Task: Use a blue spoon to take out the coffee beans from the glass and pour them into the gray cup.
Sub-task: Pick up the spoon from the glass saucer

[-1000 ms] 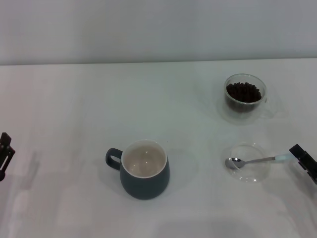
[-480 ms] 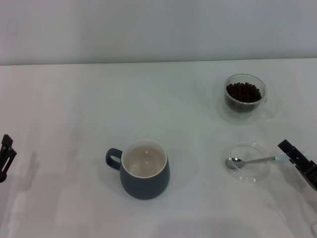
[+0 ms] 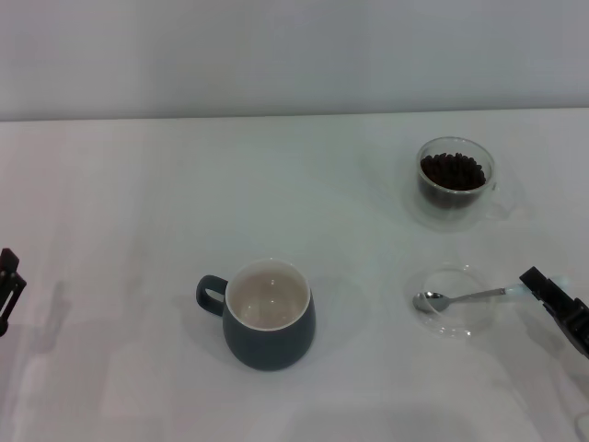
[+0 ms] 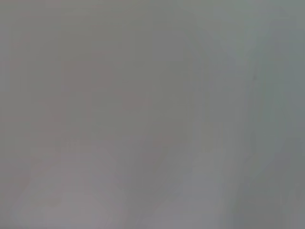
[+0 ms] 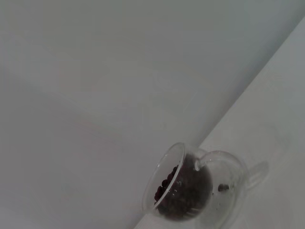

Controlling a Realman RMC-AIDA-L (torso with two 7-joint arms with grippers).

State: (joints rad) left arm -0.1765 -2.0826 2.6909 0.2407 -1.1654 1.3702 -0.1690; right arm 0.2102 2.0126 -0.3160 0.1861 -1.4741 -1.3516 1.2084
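Head view: right pincer sits at the spoon handle's tip on the saucer (grip unclear). The step is grasping; next, lift toward the glass. Left pincer idles, state unclear.

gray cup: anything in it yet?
Empty. The head view shows the gray cup with a bare cream inside; the beans are all in the glass, and the spoon lies on the saucer.
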